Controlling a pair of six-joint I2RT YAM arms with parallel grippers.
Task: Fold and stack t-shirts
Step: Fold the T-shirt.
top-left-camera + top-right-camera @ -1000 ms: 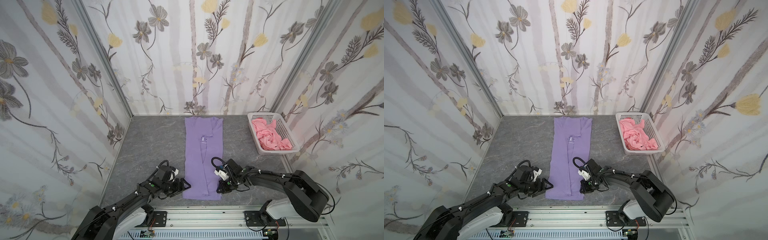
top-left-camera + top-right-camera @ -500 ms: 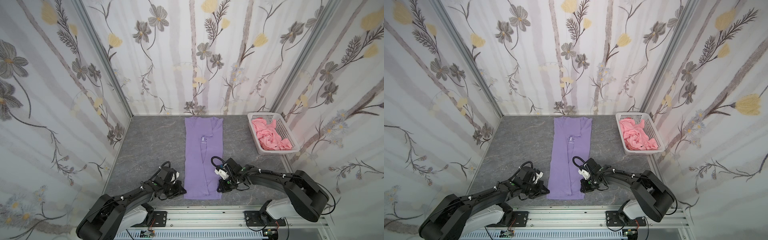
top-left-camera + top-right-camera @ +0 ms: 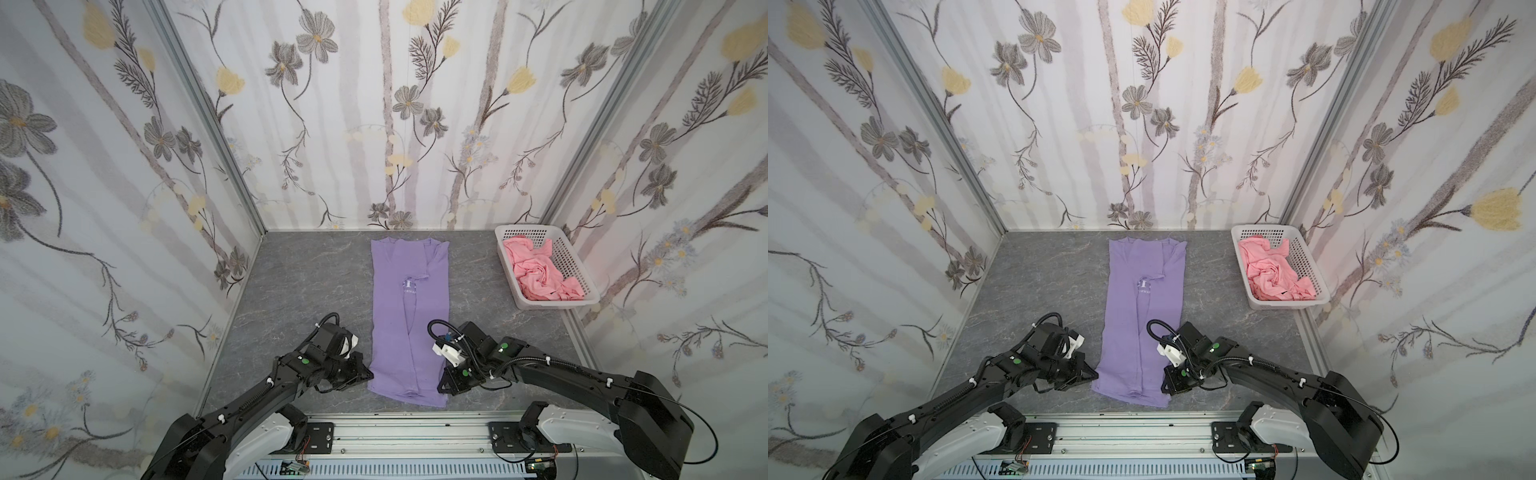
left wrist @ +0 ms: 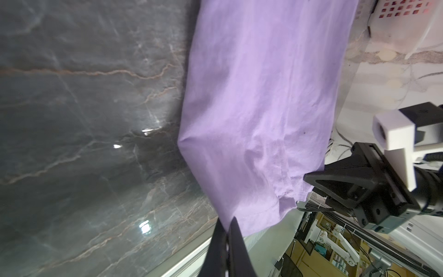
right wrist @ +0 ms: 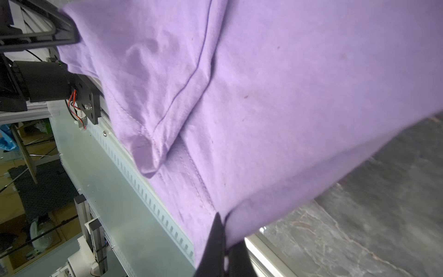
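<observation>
Progress: lavender t-shirt (image 3: 409,316) is laid at the centre of the table (image 3: 299,291), already folded lengthwise into a narrow strip. Its 6 o'clock hem corners are pinched by the left fingers (image 4: 217,247) and right fingers (image 5: 215,242), both pressed together on cloth. Crosswise folds are judged outstanding. Pink t-shirt (image 3: 536,274) is seen crumpled in the basket (image 3: 557,304) at 2 o'clock, unfolded and unstacked.

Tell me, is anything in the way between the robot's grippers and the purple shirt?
No, nothing is in the way. The left gripper and the right gripper are each shut on a near corner of the purple t-shirt, which lies on the grey table.
</observation>
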